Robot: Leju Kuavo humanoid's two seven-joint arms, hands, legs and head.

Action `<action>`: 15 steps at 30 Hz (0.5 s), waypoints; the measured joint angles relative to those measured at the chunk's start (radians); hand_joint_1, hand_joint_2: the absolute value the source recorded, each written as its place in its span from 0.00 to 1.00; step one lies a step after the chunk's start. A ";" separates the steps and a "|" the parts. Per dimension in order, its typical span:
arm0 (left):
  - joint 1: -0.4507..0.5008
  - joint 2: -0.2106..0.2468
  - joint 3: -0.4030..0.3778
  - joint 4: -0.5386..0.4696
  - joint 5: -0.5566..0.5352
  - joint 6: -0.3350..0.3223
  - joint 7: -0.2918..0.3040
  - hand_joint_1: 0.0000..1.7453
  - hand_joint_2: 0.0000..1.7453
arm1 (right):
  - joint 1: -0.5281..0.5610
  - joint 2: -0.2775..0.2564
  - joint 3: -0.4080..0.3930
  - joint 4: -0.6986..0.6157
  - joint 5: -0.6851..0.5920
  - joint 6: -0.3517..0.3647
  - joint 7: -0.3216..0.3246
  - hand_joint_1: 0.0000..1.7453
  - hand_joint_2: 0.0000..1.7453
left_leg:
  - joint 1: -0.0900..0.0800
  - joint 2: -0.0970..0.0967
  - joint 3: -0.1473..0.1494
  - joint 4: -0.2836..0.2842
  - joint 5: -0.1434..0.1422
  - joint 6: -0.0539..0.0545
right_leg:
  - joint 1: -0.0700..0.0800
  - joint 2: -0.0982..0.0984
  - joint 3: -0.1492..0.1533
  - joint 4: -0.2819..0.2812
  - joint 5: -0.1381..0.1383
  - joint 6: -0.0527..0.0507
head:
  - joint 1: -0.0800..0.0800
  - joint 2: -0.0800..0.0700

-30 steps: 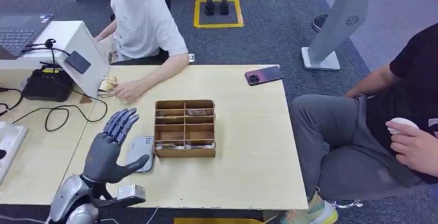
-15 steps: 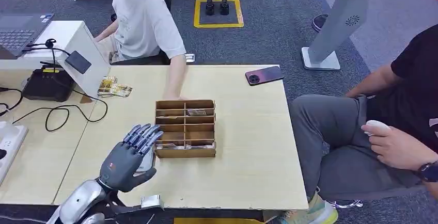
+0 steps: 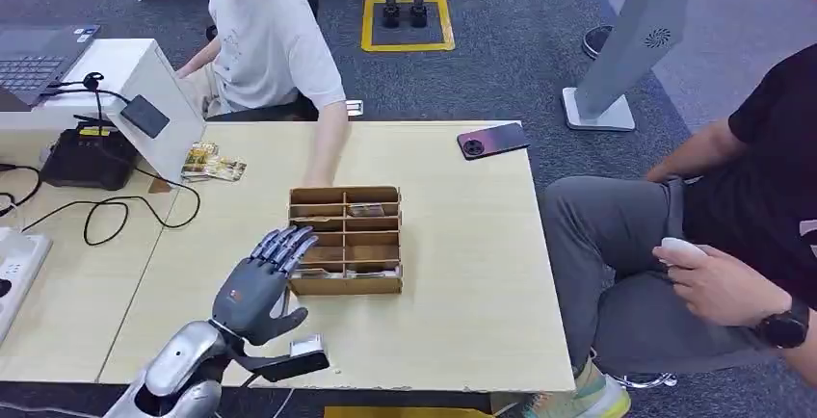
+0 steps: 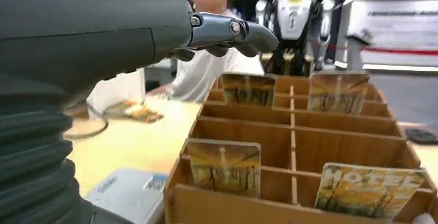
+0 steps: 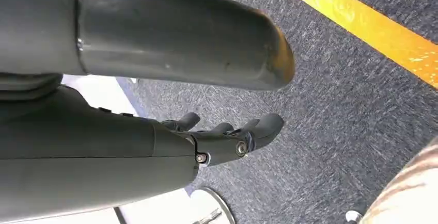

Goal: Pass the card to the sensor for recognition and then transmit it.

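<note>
A cardboard box (image 3: 345,240) with several compartments stands mid-table, with cards standing in some of them. Up close I see one card (image 4: 224,167) in the near row, a second card (image 4: 369,190) beside it and two more cards (image 4: 249,90) at the back. My left hand (image 3: 260,283) hovers over the box's near left corner, fingers (image 4: 232,30) spread and holding nothing. A grey card reader (image 4: 129,195) lies on the table just beneath that hand. My right hand (image 5: 222,136) hangs above the carpet, fingers loosely extended, empty.
A person in a white shirt rests a hand (image 3: 323,175) just behind the box. Loose cards (image 3: 214,163) lie by a white stand with a black pad (image 3: 144,116). A phone (image 3: 491,140) sits at the far right edge. Cables (image 3: 116,208) and a seated person (image 3: 713,245) flank the table.
My left hand has moved right, from beside the reader to over the box's left corner. The white-shirted person's hand left the loose cards and now sits behind the box.
</note>
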 joint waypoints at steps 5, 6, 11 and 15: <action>0.000 -0.011 0.000 0.031 0.020 -0.002 0.015 0.00 1.00 | 0.000 0.000 0.000 0.000 0.006 -0.002 -0.005 0.00 0.00 | 0.000 0.000 0.000 0.000 0.000 0.000 | 0.000 0.000 0.000 0.000 0.000 0.000 | 0.000 0.000; 0.000 -0.014 0.000 0.037 0.019 -0.001 0.016 0.00 1.00 | 0.001 0.000 0.000 0.000 0.007 -0.002 -0.005 0.00 0.00 | 0.000 0.000 0.000 0.000 0.000 0.000 | 0.000 0.000 0.000 0.000 0.000 0.000 | 0.000 0.000; 0.000 -0.026 0.000 0.062 0.009 -0.001 0.026 0.00 1.00 | 0.001 0.000 -0.001 0.000 0.009 -0.001 -0.008 0.00 0.00 | 0.000 0.000 0.000 0.000 0.000 0.000 | 0.000 0.000 0.000 0.000 0.000 0.000 | 0.000 0.000; 0.000 -0.035 0.001 0.085 0.003 -0.001 0.031 0.00 1.00 | 0.001 0.000 -0.001 0.000 0.013 0.000 -0.009 0.00 0.00 | 0.000 0.000 0.000 0.000 0.000 0.000 | 0.000 0.000 0.000 0.000 0.000 0.000 | 0.000 0.000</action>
